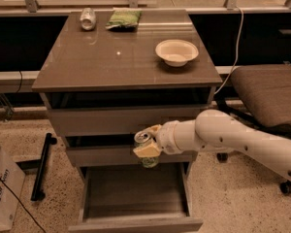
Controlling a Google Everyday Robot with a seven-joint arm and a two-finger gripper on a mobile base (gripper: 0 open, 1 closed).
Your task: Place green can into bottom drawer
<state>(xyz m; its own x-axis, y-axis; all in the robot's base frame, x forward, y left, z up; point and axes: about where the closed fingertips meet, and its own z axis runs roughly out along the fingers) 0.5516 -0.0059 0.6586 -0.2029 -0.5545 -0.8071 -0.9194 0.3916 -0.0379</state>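
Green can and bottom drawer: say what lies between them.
Nothing. In the camera view the pincer holds the green can above the open bottom drawer, with only bare air between them.

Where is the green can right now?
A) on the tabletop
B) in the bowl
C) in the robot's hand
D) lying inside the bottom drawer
C: the hand is closed around the green can, holding it in the air above the open bottom drawer.

On the cabinet top point(111, 64), silver can point(88, 18) near green snack bag point(123, 19) at the back, white bowl point(176, 52) at right.
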